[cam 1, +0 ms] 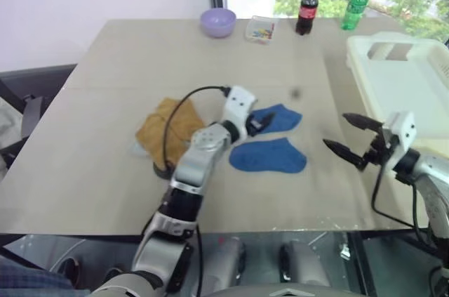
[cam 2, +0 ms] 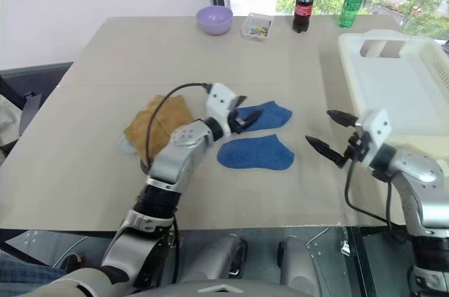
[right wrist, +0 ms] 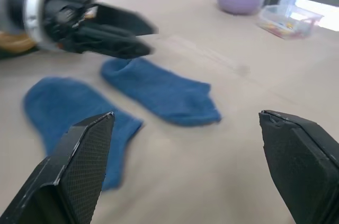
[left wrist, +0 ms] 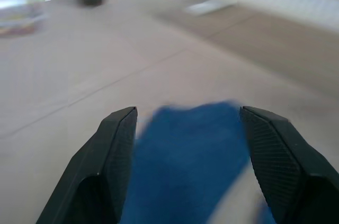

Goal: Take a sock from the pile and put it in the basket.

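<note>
Pile (cam 1: 210,135): a loose spread of socks lies near the middle of the table, made up of two royal-blue socks and a mustard-tan heap.
Far blue sock (cam 1: 279,119): lies flat on the tabletop, its near end just in front of the left gripper's fingertips, not held by them.
Near blue sock (cam 1: 268,156): lies flat just beside the far blue sock, on the side toward the robot; the two look close but apart.
Tan socks (cam 1: 167,129): bunched on the left side of the blue socks, partly hidden behind the left arm and its black cable.
Left gripper (cam 1: 261,123): hovers level at the edge of the far blue sock, its two black fingers spread with the blue fabric showing in the gap between them; nothing is grasped.
Right gripper (cam 1: 349,135): hangs over bare tabletop to the right of the blue socks, well apart from them, its fingers released and spread wide, pointing toward the pile.
Basket (cam 1: 400,79): a large cream-white plastic basket with a cut-out handle hole stands to the right of the pile, at the table's right edge, beyond the right gripper.
Table (cam 1: 126,65): a pale beige surface carrying everything.
Far edge, beyond the pile: a lilac bowl (cam 1: 218,22), a small clear box (cam 1: 260,29), a cola bottle (cam 1: 306,9) and a green bottle (cam 1: 355,5) stand in a row.
</note>
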Robot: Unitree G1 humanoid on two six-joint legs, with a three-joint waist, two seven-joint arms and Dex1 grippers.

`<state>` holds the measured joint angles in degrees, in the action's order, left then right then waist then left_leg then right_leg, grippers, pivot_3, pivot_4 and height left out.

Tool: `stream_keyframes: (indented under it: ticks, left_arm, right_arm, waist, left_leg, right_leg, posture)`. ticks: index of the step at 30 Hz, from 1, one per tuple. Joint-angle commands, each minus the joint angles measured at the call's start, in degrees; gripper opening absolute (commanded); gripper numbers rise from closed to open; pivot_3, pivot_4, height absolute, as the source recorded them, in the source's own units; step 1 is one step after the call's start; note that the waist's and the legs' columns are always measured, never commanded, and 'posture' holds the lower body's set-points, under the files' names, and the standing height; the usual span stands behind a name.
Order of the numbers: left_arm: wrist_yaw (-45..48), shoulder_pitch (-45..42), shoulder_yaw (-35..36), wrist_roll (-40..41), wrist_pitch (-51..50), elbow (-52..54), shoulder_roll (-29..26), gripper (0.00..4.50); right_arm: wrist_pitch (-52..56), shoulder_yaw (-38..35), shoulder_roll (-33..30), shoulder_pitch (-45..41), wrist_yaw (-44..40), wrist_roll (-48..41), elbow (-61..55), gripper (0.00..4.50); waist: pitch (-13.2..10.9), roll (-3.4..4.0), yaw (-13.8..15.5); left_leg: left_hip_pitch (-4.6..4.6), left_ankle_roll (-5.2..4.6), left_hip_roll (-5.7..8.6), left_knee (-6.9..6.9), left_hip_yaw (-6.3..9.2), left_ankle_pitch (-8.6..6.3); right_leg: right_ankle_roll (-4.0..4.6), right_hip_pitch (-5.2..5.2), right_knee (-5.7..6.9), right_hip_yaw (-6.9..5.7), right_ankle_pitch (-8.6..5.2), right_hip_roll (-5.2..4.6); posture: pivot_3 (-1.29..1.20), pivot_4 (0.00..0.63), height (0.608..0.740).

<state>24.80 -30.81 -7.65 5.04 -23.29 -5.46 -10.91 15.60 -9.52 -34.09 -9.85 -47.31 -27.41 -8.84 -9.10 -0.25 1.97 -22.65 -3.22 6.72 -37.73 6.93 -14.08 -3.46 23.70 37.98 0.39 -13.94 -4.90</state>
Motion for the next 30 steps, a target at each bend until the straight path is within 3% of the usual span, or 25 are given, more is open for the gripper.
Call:
stream_keyframes:
  ticks: [1,4,9,14,19,22,23,26,27,28,30]
  left_arm:
    - [-0.4,0.0,2.3,-0.1,2.0,-1.3,-1.2,3.29]
    - [0.4,0.2,3.4,1.0,1.4,-2.9,-1.6,3.29]
    - [0.3,0.1,5.7,3.6,-2.2,-4.8,-0.6,3.29]
    - [0.8,0.6,4.1,2.4,-3.2,-6.0,-1.1,3.29]
    - [1.6,0.9,1.5,0.4,-1.9,-7.3,-1.9,3.29]
    - [1.5,0.9,1.5,0.3,-1.8,-7.9,-1.6,3.32]
    - [1.6,1.0,1.3,0.1,-2.0,-8.0,-1.7,3.32]
    - [2.0,1.3,0.9,-0.1,-2.8,-8.2,-1.8,3.32]
    - [2.6,1.4,0.3,-0.1,-4.3,-8.0,-2.1,3.32]
    - [3.2,1.6,-0.1,0.1,-5.5,-7.7,-2.2,3.32]
    - [3.9,1.9,-0.5,0.3,-6.9,-7.2,-2.3,3.32]
  right_arm:
    - [4.7,3.8,2.4,-4.1,6.9,3.9,0.6,4.50]
    - [11.7,8.4,4.3,-9.4,10.8,7.2,4.9,4.50]
    - [28.0,9.1,8.7,-16.1,16.0,4.8,8.7,4.50]
    - [43.0,2.8,14.4,-20.8,19.6,-2.7,10.9,4.50]
    - [48.4,-3.2,20.1,-25.5,24.3,-6.3,14.7,4.50]
    - [48.1,-2.5,21.1,-26.6,25.8,-4.6,17.2,3.76]
    - [47.8,-2.6,21.6,-26.9,26.3,-4.3,18.0,3.16]
    - [46.0,-3.5,23.1,-27.7,27.6,-4.2,20.1,2.23]
    - [45.2,-3.3,23.2,-28.0,27.7,-3.8,20.5,1.53]
    - [44.7,-2.9,23.1,-28.1,27.6,-3.6,20.8,1.29]
    - [44.1,-2.6,23.0,-28.1,27.4,-3.3,21.2,0.32]
  waist:
    - [0.0,0.00,0.2]
    - [0.0,0.00,0.2]
    - [0.0,0.00,0.0]
    - [0.0,0.01,-1.1]
    - [0.1,0.05,-1.7]
    - [0.1,0.08,-1.9]
    - [0.1,0.09,-1.9]
    - [0.2,0.09,-2.3]
    - [0.2,0.09,-2.4]
    - [0.2,0.11,-2.6]
    - [0.3,0.15,-2.6]
  left_leg:
    - [-0.02,0.00,0.00,0.00,0.00,0.00]
    - [-0.09,-0.01,0.07,-0.01,0.01,0.00]
    - [-0.15,-0.02,0.10,-0.05,0.05,0.00]
    - [-0.14,-0.02,0.08,-0.05,0.06,0.00]
    - [-0.10,-0.02,0.07,-0.04,0.04,0.00]
    - [-0.08,-0.02,0.06,-0.04,0.03,0.00]
    - [-0.08,-0.02,0.07,-0.04,0.03,0.00]
    - [-0.08,-0.02,0.07,-0.04,0.03,0.00]
    - [-0.07,-0.02,0.07,-0.04,0.03,0.00]
    - [-0.07,-0.02,0.07,-0.04,0.03,0.00]
    - [-0.05,-0.02,0.07,-0.04,0.03,0.00]
  right_leg:
    - [0.00,0.02,0.00,-0.01,0.00,-0.01]
    - [0.01,0.04,-0.02,-0.01,0.01,-0.05]
    - [0.01,0.06,-0.03,-0.02,0.02,-0.07]
    - [0.01,0.06,0.00,-0.03,0.02,-0.06]
    - [0.01,0.06,0.03,0.00,0.02,-0.04]
    - [0.02,0.06,0.06,0.01,0.03,-0.04]
    - [0.02,0.05,0.06,0.01,0.03,-0.04]
    - [0.02,0.05,0.05,0.01,0.03,-0.05]
    - [0.02,0.05,0.07,0.01,0.03,-0.04]
    - [0.01,0.05,0.08,0.01,0.03,-0.04]
    - [0.01,0.05,0.10,0.02,0.03,-0.04]
  posture:
    - [0.00,0.150,0.740]
    - [0.00,0.150,0.740]
    - [0.00,0.150,0.740]
    - [0.00,0.150,0.740]
    - [0.00,0.150,0.740]
    - [0.00,0.150,0.740]
    - [0.00,0.150,0.740]
    - [0.00,0.150,0.740]
    - [0.00,0.150,0.740]
    - [0.00,0.150,0.740]
    - [0.00,0.150,0.740]
